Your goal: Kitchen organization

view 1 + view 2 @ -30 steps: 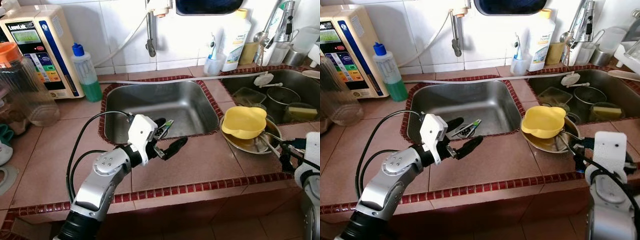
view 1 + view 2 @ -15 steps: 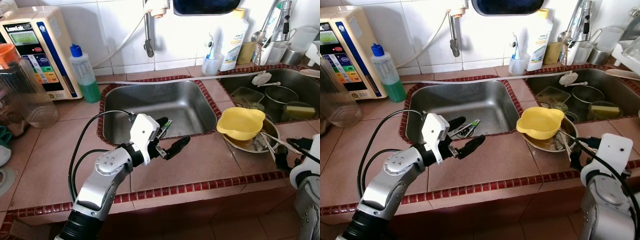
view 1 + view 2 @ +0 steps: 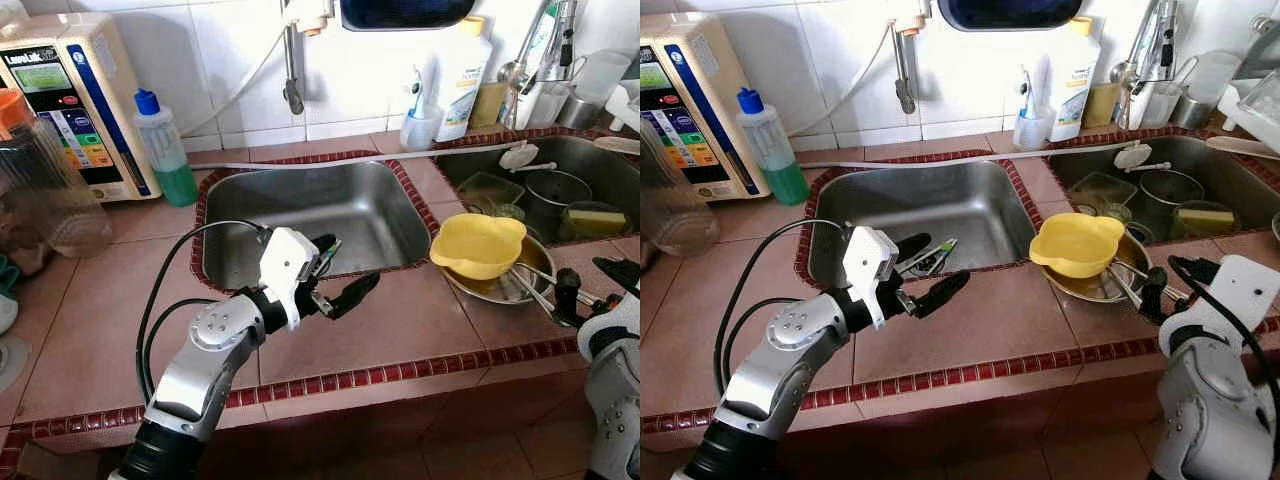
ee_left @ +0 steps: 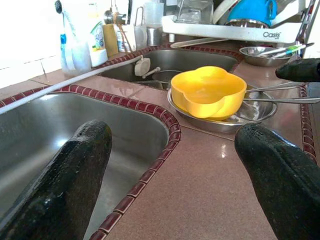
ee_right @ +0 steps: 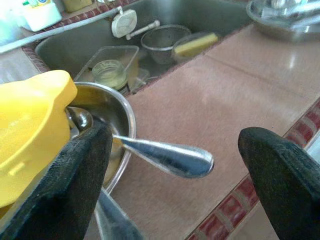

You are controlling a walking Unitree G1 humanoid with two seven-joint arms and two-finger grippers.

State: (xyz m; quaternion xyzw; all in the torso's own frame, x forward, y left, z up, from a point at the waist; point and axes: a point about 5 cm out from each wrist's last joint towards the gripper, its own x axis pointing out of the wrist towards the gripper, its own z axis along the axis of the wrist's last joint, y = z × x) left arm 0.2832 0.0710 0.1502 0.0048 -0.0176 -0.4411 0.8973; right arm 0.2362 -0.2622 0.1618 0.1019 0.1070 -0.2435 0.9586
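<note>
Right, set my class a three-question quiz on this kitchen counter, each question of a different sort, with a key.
1. True or false: the yellow bowl sits in the steel bowl.
2. The right gripper has its jaws: A) shut on a spoon, B) open around the spoon handle, C) in the sink.
3. Fill in: the left gripper hovers at the edge of the ____.

Key: 1 true; 2 B; 3 sink.

Sink (image 3: pixel 300 215) brushed steel, yellow bowl (image 3: pixel 478 245) glossy plastic, counter (image 3: pixel 100 310) smooth glazed tile, spoon handle (image 5: pixel 167 155) probably polished metal.
</note>
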